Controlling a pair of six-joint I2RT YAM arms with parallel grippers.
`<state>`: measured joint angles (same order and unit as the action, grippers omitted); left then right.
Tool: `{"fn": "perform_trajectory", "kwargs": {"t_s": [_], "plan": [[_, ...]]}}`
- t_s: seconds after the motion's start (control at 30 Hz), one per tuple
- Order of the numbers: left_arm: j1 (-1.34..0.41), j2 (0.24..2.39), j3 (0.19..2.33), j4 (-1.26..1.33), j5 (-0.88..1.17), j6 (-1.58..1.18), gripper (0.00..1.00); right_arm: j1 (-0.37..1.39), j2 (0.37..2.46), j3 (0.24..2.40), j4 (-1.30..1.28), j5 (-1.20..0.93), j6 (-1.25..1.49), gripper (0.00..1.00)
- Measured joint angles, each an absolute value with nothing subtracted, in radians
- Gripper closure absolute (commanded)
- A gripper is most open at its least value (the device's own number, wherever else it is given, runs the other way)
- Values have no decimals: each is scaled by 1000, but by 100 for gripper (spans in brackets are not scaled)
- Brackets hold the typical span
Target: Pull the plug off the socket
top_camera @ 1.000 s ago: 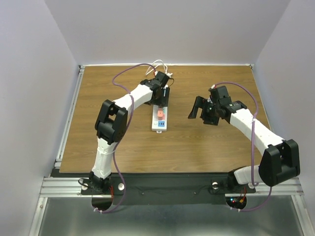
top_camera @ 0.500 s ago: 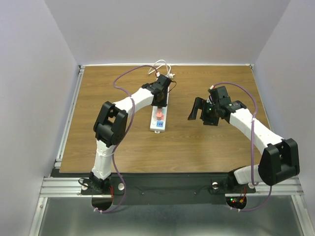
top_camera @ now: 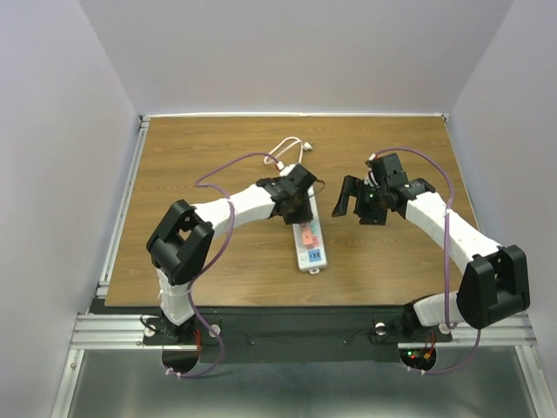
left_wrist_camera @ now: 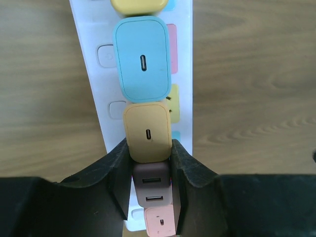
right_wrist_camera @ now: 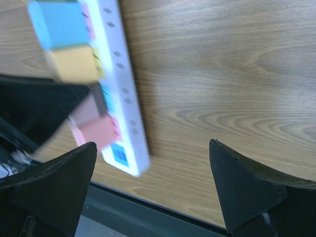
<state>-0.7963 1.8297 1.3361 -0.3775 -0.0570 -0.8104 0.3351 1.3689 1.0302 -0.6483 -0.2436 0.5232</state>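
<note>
Over the far part of the socket [top_camera: 313, 252], which lies slanted near the middle of the wooden table [top_camera: 218, 165], the left gripper [top_camera: 296, 207] is clamped down on the row of plugs standing in it. From its wrist camera, the black fingers [left_wrist_camera: 118, 177] are drawn in to about half their spread, pressed against both sides of the brown plug [left_wrist_camera: 152, 190]. Their tips also reach the sides of the tan plug [left_wrist_camera: 148, 131] next along. Which of the two takes the real squeeze is hard to say, though the brown one sits fully between the fingers.

Beyond the tan plug on the socket come a blue plug [left_wrist_camera: 143, 59] and the edge of a yellow plug [left_wrist_camera: 138, 5]. On the brown plug's other side a pink plug [left_wrist_camera: 160, 222] shows low between the fingers. All of them look seated in the socket.

To the right of the socket, near it but apart, the right gripper [top_camera: 346, 193] hangs above the table with its fingers spread wide, holding nothing.

Past the socket's far end, its white cord [top_camera: 285, 148] curls loosely on the wood.
</note>
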Motion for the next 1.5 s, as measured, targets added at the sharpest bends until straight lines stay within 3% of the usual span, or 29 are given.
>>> {"fn": "perform_trajectory", "kwargs": {"t_s": [0.23, 0.27, 0.3, 0.43, 0.7, 0.9, 1.03, 1.07, 1.2, 1.23, 1.27, 1.3, 1.33, 1.37, 1.4, 1.5], "plan": [[-908, 1932, 1450, -356, -7, -917, 100, 335, 1369, 1030, -677, -242, 501, 0], [-910, 1946, 1459, -339, -2, -927, 84, 335, 1369, 1030, -680, -242, 500, 0], [-910, 1947, 1459, -333, -1, -930, 75, 335, 1367, 1030, -684, -242, 498, 0], [-908, 1947, 1459, -331, -16, -944, 51, 335, 1351, 1030, -695, -223, 498, 0], [-898, 1976, 1550, -417, -73, -917, 31, 335, 1340, 1030, -698, -159, 535, 0], [-865, 1998, 1643, -448, -130, -888, 29, 335, 1340, 1030, -710, -81, 606, 0], [-837, 1996, 1643, -460, -147, -868, 14, 335, 1316, 1030, -740, -4, 647, 0], [-831, 1990, 1643, -465, -152, -862, 3, 335, 1300, 1031, -750, 15, 654, 0], [-823, 1925, 1600, -430, -125, -851, 1, 335, 1189, 1031, -775, 70, 654, 0], [-820, 1900, 1573, -408, -93, -852, 1, 335, 1164, 1031, -778, 81, 653, 0], [-814, 1872, 1544, -382, -52, -853, 27, 335, 1147, 1031, -778, 88, 651, 0], [-807, 1844, 1504, -337, -1, -855, 43, 336, 1134, 1031, -778, 95, 651, 0], [-795, 1830, 1481, -305, 54, -859, 75, 335, 1122, 1031, -778, 100, 651, 0], [-787, 1827, 1471, -286, 82, -854, 93, 335, 1118, 1031, -779, 101, 651, 0], [-778, 1832, 1465, -260, 114, -854, 100, 335, 1117, 1031, -779, 102, 650, 1], [-764, 1852, 1464, -226, 151, -843, 100, 335, 1120, 1031, -780, 101, 643, 16]]}}
